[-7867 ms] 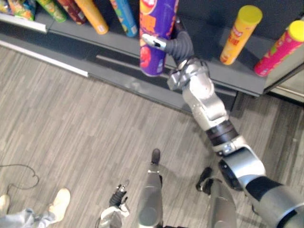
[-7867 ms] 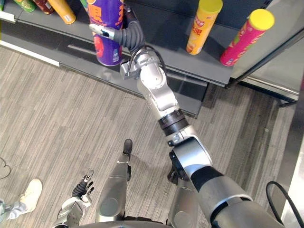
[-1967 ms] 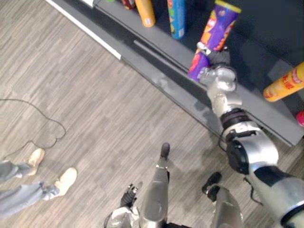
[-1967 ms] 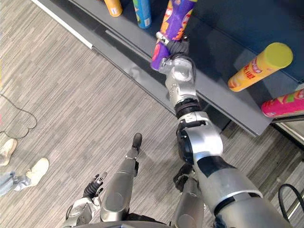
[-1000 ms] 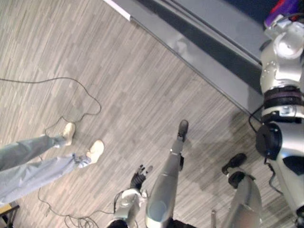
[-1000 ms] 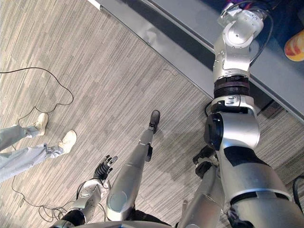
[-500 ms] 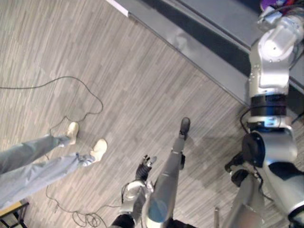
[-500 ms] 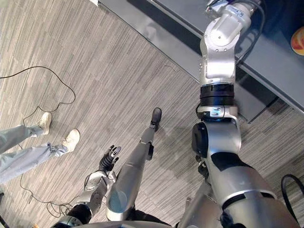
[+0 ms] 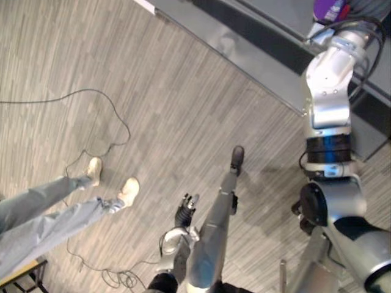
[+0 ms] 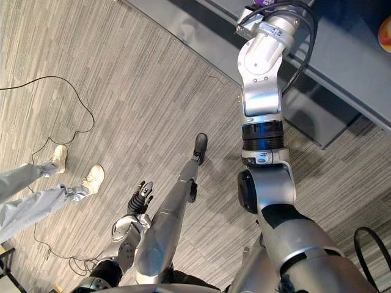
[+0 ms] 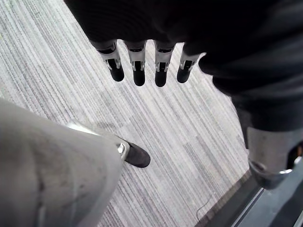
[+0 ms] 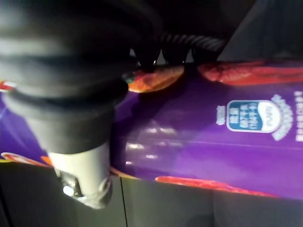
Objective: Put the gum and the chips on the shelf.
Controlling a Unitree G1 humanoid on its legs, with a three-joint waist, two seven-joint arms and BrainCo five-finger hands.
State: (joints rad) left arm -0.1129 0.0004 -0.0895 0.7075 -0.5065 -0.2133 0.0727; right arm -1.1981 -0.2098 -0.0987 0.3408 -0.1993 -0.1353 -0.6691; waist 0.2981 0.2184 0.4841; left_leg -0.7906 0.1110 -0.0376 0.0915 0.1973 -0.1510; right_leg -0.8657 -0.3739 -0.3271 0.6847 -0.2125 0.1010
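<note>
Purple can: chips, gripped, up at the grey shelf.
Right hand: thumb and fingers curled round the can.
Left hand: low over the floor, fingers straight, slightly apart.
Person: pale shoes on the floor, left of the left hand.

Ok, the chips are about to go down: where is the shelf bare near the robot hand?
Bare shelf board runs between the purple chips can, gripped in the right robot hand, and the orange can at the view's right edge. The only crowded spot is right around that hand and can.
</note>
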